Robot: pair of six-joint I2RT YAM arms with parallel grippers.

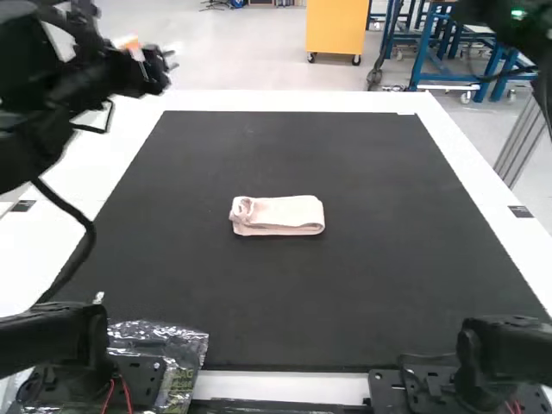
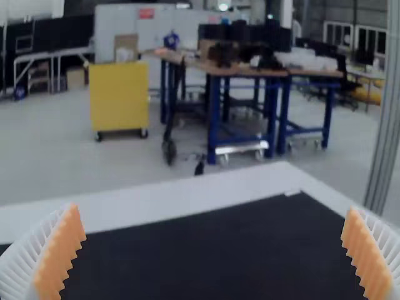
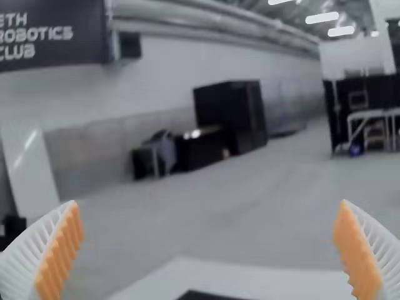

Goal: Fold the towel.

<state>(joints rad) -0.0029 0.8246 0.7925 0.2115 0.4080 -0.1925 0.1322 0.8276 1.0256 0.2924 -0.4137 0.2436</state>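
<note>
Neatly folded, clear of my fingers

My left fingers [image 1: 129, 42] are wide apart, and so are my right fingers [image 3: 359, 256]. To the right of the left pair, well apart from it, the pale pink towel [image 1: 280, 216] lies folded into a compact strip on the black mat [image 1: 285, 302] covering the white bench's [image 1: 285, 101] middle.
</note>
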